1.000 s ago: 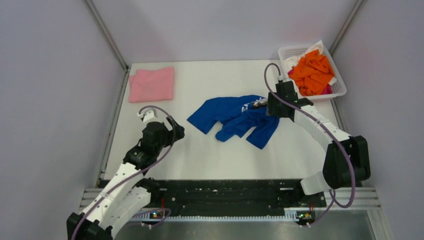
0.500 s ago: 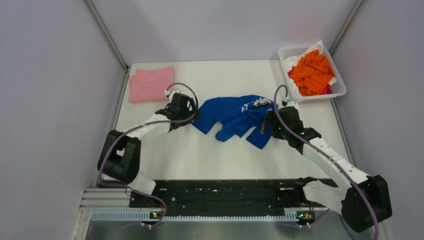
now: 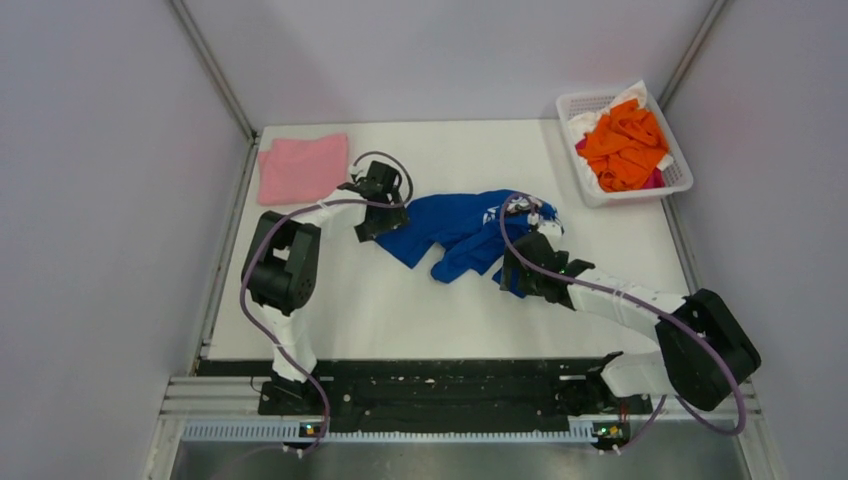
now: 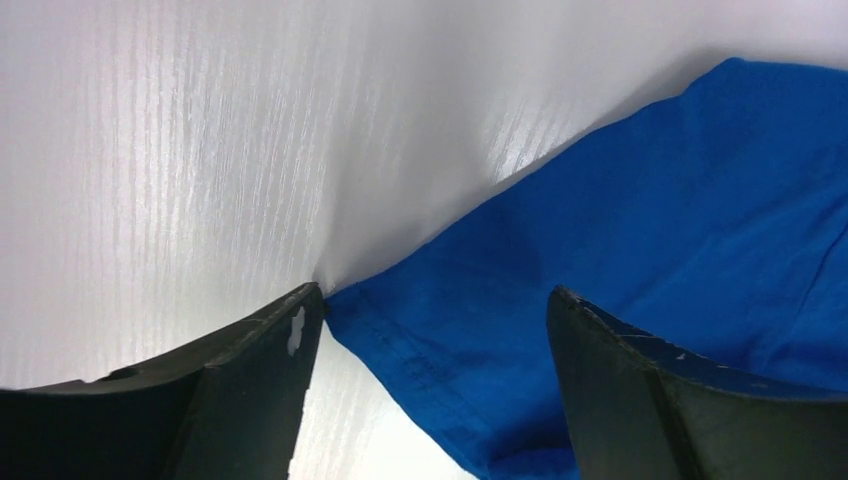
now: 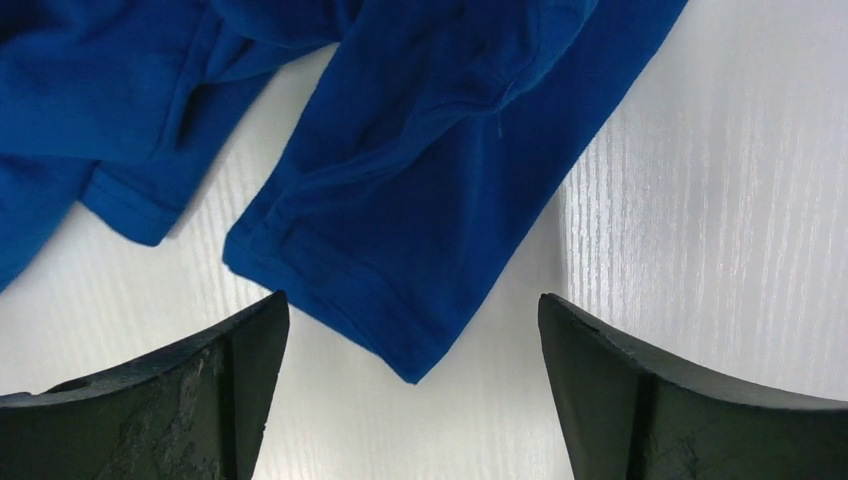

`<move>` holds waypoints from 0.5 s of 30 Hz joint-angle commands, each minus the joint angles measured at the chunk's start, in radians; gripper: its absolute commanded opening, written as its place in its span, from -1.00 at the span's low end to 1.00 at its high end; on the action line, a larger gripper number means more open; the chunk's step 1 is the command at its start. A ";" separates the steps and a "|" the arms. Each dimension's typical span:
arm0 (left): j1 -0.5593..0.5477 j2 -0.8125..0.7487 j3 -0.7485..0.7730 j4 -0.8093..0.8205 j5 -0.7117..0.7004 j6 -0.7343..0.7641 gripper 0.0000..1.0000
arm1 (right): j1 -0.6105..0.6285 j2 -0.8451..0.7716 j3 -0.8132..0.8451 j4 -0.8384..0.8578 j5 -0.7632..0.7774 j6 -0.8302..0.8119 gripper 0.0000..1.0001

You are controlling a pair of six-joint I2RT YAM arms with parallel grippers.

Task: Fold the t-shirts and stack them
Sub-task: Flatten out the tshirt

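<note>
A royal blue t-shirt (image 3: 462, 228) lies crumpled in the middle of the white table, its white lettering showing near its right end. A folded light pink t-shirt (image 3: 302, 168) lies at the far left. Orange t-shirts (image 3: 622, 143) fill the basket at the far right. My left gripper (image 3: 382, 226) is open over the blue shirt's left corner; in the left wrist view its jaws straddle that hem corner (image 4: 420, 350). My right gripper (image 3: 512, 272) is open just before the shirt's lower right corner (image 5: 400, 290), which lies between its jaws.
A white plastic lattice basket (image 3: 678, 165) stands at the back right corner. Grey walls close the table on three sides. The black rail with the arm bases (image 3: 440, 385) runs along the near edge.
The left arm swung from the near left up to the blue shirt's left corner. The right arm came down from beside the basket to the shirt's lower right corner. The shirt has not moved.
</note>
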 commanded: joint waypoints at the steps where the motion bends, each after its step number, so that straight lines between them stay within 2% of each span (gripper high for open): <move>1: -0.007 0.043 0.002 -0.069 0.070 -0.003 0.60 | 0.010 0.057 0.040 0.075 0.066 0.021 0.80; 3: -0.013 0.056 -0.020 -0.050 0.099 -0.003 0.41 | 0.012 0.083 0.039 0.092 0.055 0.021 0.71; 6: -0.019 0.084 -0.035 -0.037 0.134 -0.002 0.01 | 0.020 0.112 0.026 0.110 0.051 0.027 0.63; 8: -0.020 0.104 -0.028 -0.037 0.148 0.001 -0.42 | 0.021 0.125 0.010 0.130 0.050 0.030 0.55; 9: -0.020 0.107 -0.024 -0.038 0.147 0.002 -0.75 | 0.021 0.129 0.003 0.134 0.055 0.037 0.51; 10: -0.020 0.108 -0.025 -0.037 0.141 0.002 -1.00 | 0.021 0.133 -0.003 0.138 0.062 0.045 0.46; 13: -0.020 0.066 -0.053 -0.022 0.112 0.006 -1.00 | 0.020 0.129 -0.018 0.155 0.084 0.051 0.26; 14: -0.021 0.037 -0.075 -0.006 0.098 0.007 -1.00 | 0.021 0.123 -0.023 0.163 0.095 0.053 0.14; 15: -0.021 0.003 -0.099 0.011 0.082 0.008 -1.00 | 0.021 0.115 -0.026 0.166 0.111 0.053 -0.12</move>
